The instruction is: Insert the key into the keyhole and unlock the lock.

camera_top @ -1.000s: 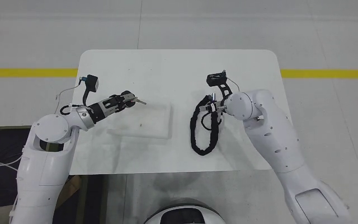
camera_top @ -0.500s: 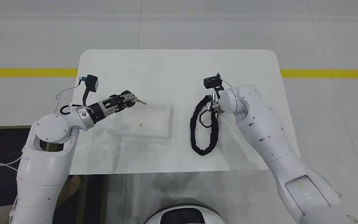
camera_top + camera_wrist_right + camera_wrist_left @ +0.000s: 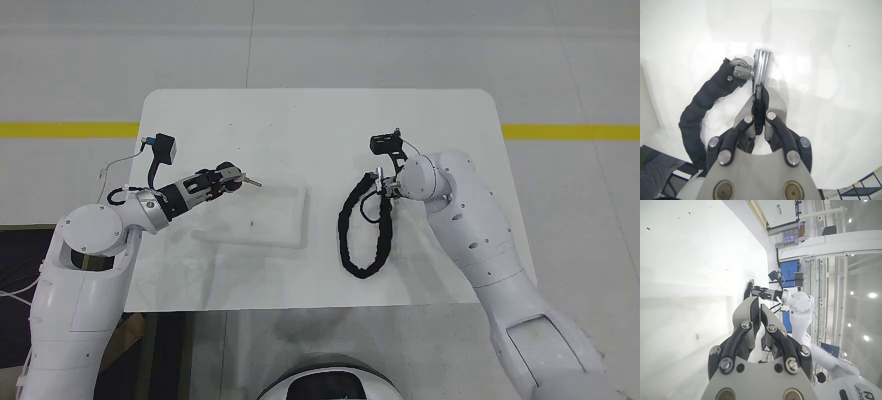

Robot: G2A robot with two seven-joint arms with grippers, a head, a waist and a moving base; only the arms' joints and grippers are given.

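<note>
First, locate the key (image 3: 253, 182). It projects from the left gripper (image 3: 236, 179) above the left half of the counter (image 3: 300, 120), with its tip pointing across toward the right arm. The left gripper is pressed together on the key's head. In the left wrist view the pads (image 3: 755, 310) clamp a thin blade seen edge-on.

Next, locate the lock (image 3: 762, 64), a chrome cylinder at one end of the chain (image 3: 696, 106), which is sleeved in black. The lock is right of the counter's centre, well apart from the key. The right gripper (image 3: 759, 97) pinches the sleeved chain end just where it enters the near end of the cylinder. The cylinder's long axis runs on from the fingertips, away from the wrist. A grey fitting (image 3: 741, 72) on the other chain end plugs into the cylinder's side.

Note the relation that governs the coming move. The key lies to the left of the lock. A white tray (image 3: 265, 215) lies on the counter between the two arms, and the key hangs near its far edge.

The keyhole cannot be made out. Judge it to be in the free end face of the cylinder, opposite the right gripper. If so, you must bring the key's long axis into line with the cylinder's before pushing in. The left arm carries and the right arm steadies. Insertion is not yet begun.
</note>
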